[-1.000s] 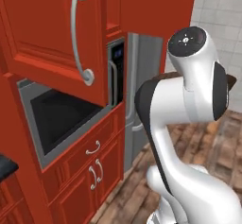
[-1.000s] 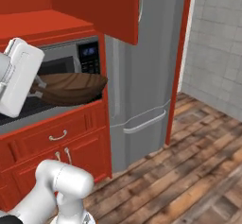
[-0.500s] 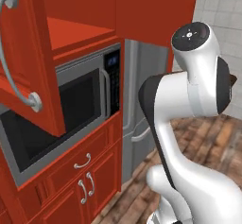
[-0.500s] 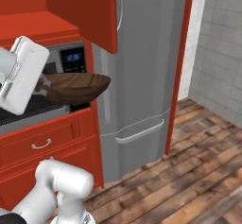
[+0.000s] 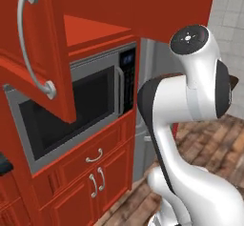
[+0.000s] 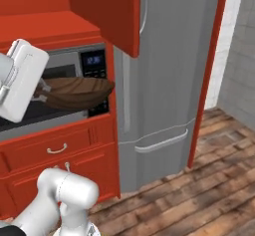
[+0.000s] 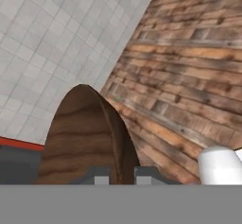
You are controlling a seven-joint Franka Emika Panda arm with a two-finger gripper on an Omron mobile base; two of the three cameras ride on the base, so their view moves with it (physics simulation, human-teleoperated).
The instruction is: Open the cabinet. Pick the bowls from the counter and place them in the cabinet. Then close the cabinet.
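At the bottom of the hand view the end effector (image 7: 118, 175) is clamped on the rim of the dark brown wooden bowl (image 7: 87, 138), one grey fingertip (image 7: 100, 176) on each side of the rim. The bowl stands edge-on there, rising from the lower left of the frame toward the middle. Behind it a wood-plank floor (image 7: 189, 67) fills the right and upper right, and a pale tiled wall (image 7: 56, 43) fills the upper left.

In the right base view the same bowl (image 6: 74, 93) sits at the left middle of the frame, held level with its opening upward, just right of the white hand. It hangs in front of a built-in microwave (image 6: 92, 63) whose display panel shows just above the bowl. Below are red drawers with silver pulls (image 6: 56, 149). A tall grey refrigerator (image 6: 169, 80) takes up the centre and right. At the top centre hangs an open door of the red cabinet (image 6: 107, 11).

In the left base view the white arm (image 5: 190, 96) fills the right half. At the upper left another open cabinet door with a long curved silver handle (image 5: 29, 39) juts toward the camera, with the microwave (image 5: 81, 106) behind it at centre left.
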